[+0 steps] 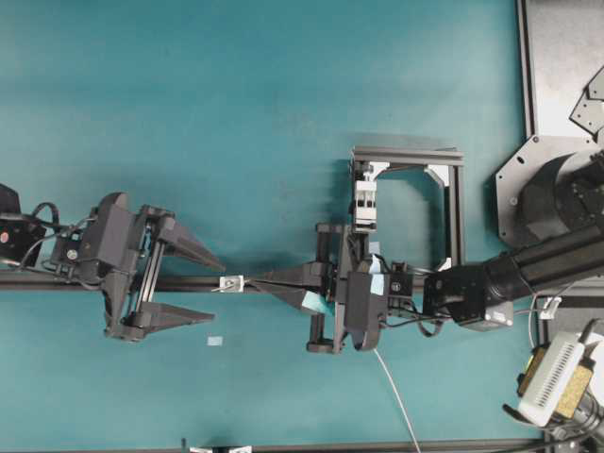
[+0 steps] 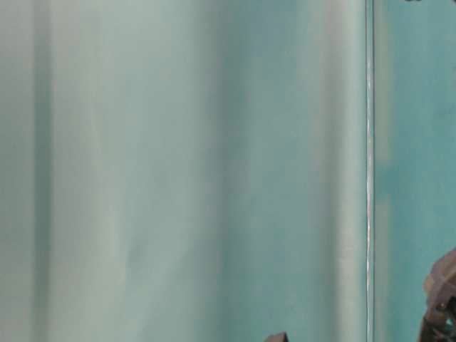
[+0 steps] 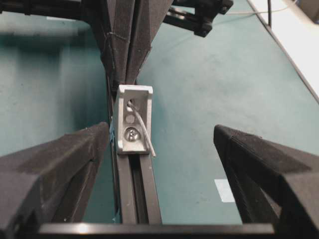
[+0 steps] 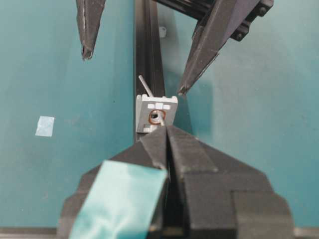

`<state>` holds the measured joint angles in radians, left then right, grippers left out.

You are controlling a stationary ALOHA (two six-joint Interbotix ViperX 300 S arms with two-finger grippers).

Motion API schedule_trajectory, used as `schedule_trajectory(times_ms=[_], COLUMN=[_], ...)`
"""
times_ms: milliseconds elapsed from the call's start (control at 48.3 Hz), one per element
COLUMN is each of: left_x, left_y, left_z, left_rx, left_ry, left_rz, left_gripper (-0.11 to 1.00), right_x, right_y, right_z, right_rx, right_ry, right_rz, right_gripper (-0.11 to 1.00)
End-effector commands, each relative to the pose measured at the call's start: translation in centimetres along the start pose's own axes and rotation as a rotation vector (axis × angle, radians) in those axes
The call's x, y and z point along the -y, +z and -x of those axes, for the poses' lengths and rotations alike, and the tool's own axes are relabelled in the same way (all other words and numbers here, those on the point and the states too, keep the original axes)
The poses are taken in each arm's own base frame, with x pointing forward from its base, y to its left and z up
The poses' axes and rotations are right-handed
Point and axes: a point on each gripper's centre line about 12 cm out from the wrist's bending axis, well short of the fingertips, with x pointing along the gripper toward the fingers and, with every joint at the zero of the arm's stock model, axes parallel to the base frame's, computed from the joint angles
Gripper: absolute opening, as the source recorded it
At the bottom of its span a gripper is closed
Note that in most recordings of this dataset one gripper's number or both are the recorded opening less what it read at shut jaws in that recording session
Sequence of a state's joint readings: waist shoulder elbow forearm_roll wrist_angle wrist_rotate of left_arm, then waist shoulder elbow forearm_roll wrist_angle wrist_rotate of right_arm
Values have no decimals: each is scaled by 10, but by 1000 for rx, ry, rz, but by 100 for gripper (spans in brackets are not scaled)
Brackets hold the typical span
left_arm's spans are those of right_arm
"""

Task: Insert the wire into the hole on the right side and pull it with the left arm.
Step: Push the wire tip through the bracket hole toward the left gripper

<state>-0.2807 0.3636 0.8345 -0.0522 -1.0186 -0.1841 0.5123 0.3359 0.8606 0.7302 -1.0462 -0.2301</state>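
Note:
The tiny silvery block (image 1: 230,282) sits on a black rail (image 1: 179,282). My right gripper (image 1: 251,281), with pale-blue tape, is shut on the wire, its tips just right of the block. In the right wrist view the wire (image 4: 161,121) runs from my shut right gripper (image 4: 167,130) into the hole (image 4: 157,116). Its stiff tip (image 4: 145,84) sticks out beyond the block (image 4: 156,112). In the left wrist view the wire tip (image 3: 145,135) curves out of the block (image 3: 134,119). My left gripper (image 3: 160,130) is open, with one finger on each side of block and tip, touching neither.
A taller white clamp block (image 1: 365,202) stands in a black frame (image 1: 453,203) behind the right arm. A thicker white cable (image 1: 396,396) trails toward the front edge. A pale tape patch (image 1: 215,341) lies on the teal mat near the left gripper (image 1: 218,293).

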Motion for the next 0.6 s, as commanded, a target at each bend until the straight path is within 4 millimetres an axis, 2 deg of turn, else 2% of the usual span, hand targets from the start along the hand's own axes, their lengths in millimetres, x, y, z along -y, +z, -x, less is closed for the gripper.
schedule_trajectory(times_ms=[0, 580], left_x=[3, 3], left_y=[9, 10], left_z=[-5, -8], left_rx=[23, 13], left_ry=[-8, -5], left_rz=[-1, 3], left_gripper=[71, 70], right_x=[-1, -5], right_y=[11, 10], right_z=[-3, -8], right_rx=[35, 42], right_ry=[-4, -4], right_rz=[-18, -22], right_gripper=[3, 3])
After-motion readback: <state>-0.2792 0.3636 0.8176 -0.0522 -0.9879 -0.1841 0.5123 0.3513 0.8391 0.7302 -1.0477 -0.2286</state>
